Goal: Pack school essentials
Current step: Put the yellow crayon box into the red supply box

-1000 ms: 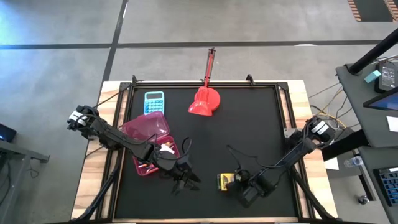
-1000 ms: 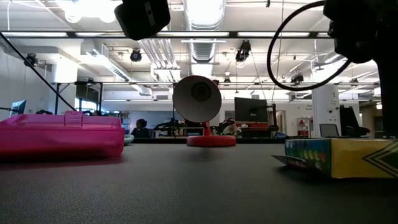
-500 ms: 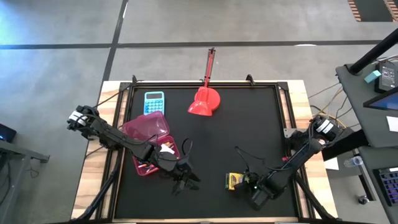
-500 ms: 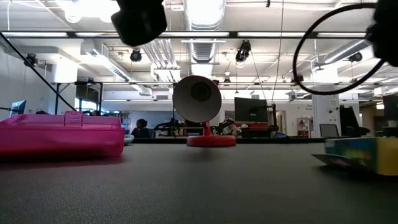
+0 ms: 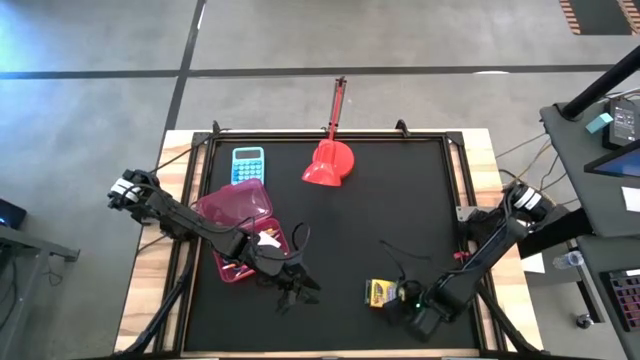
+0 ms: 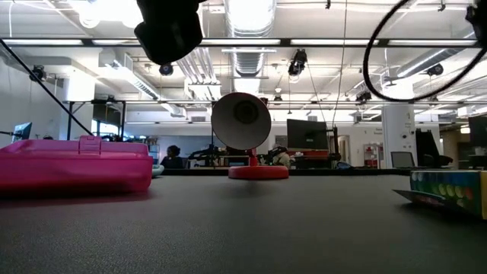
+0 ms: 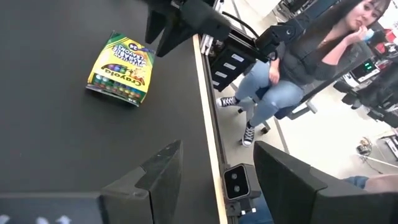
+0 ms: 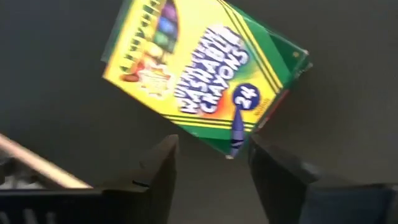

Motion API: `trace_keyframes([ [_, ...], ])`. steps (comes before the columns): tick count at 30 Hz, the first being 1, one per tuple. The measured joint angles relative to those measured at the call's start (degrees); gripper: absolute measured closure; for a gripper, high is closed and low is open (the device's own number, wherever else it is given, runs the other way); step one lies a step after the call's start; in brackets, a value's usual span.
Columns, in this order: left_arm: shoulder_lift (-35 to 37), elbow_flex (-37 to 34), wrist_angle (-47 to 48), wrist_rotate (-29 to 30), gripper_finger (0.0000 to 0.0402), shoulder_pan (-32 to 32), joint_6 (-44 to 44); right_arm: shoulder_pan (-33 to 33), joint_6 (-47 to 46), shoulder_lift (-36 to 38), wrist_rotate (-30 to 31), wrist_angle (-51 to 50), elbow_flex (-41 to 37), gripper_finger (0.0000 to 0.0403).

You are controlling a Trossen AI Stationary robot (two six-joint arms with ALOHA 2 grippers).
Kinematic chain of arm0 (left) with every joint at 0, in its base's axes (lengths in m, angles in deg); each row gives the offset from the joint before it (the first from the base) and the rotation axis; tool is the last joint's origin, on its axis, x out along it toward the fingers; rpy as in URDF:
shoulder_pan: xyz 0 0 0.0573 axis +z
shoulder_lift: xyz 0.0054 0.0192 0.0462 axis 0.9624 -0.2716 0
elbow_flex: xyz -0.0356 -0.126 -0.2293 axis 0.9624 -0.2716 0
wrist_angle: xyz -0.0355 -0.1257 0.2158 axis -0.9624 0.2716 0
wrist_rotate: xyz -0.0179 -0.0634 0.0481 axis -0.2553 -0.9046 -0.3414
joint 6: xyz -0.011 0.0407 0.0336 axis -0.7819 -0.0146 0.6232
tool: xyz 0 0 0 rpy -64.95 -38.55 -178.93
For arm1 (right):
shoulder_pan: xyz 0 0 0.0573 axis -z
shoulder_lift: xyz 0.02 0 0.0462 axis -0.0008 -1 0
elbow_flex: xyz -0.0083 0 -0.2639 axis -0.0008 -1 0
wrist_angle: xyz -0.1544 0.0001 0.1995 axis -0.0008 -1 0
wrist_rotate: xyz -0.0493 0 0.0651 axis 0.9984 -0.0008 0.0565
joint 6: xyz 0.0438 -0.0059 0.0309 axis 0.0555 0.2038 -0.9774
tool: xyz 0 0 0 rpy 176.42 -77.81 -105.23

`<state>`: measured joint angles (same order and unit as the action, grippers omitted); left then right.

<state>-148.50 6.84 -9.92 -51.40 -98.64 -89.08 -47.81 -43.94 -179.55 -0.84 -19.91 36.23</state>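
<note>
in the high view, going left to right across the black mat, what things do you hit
pink pencil case → left gripper → red scoop-shaped object → crayon box → right gripper. The light-blue calculator overlaps the case's span, so it is left out.

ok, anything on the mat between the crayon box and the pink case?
Nothing visible. The crayon box lies flat near the mat's front edge, next to the right tool. The stretch of black mat toward the pink case is bare, except the left tool hovering at the case's near corner.
</note>
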Motion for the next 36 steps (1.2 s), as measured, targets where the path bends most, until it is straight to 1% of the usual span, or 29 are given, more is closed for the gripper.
trace_keyframes([
  [5,-0.03,-0.02,0.03,-0.01,0.0221,-0.02,0.0,-0.15,-0.71,-1.6,-2.38,-1.05,-0.02,0.0183],
  [8,-0.85,-0.02,0.08,0.05,0.0221,-0.02,-0.01,-0.5,-0.68,-1.6,-2.23,-0.58,-0.04,0.0174],
  [12,-3.36,0.07,-0.66,1.78,0.0221,-0.02,0.0,-0.68,-5.53,-1.16,-2.14,-5.78,-0.18,0.018],
  [14,-5.07,0.33,-1.46,2.63,0.0221,0.02,-0.02,-0.68,-7.4,-1.19,-1.94,-6.7,-0.44,0.0184],
  [18,-9.31,0.37,-8.45,3.02,0.0221,0.02,0.11,-0.61,-8.22,-2.22,-1.86,-6.6,-0.44,0.0192],
  [22,-14.0,0.44,-18.02,3.02,0.0221,0.02,3.32,-0.59,-8.27,-3.33,-2.21,-6.56,-0.52,0.0199],
  [25,-17.46,1.84,-21.82,3.02,0.0221,0.04,5.76,-0.59,-8.7,-3.99,-3.12,-6.93,-0.52,0.0204],
  [32,-23.24,6.6,-22.99,3.02,0.0221,0.45,5.86,-0.68,-9.1,-4.27,-3.56,-7.7,-0.61,0.0207],
  [34,-24.64,7.97,-22.99,3.02,0.0221,0.71,5.82,-0.91,-9.05,-4.12,-5.03,-9.55,-0.67,0.0207],
  [36,-26.5,9.65,-23.04,2.99,0.0221,1.08,5.5,-1.37,-8.8,-4.05,-5.12,-10.04,-0.68,0.0207],
])
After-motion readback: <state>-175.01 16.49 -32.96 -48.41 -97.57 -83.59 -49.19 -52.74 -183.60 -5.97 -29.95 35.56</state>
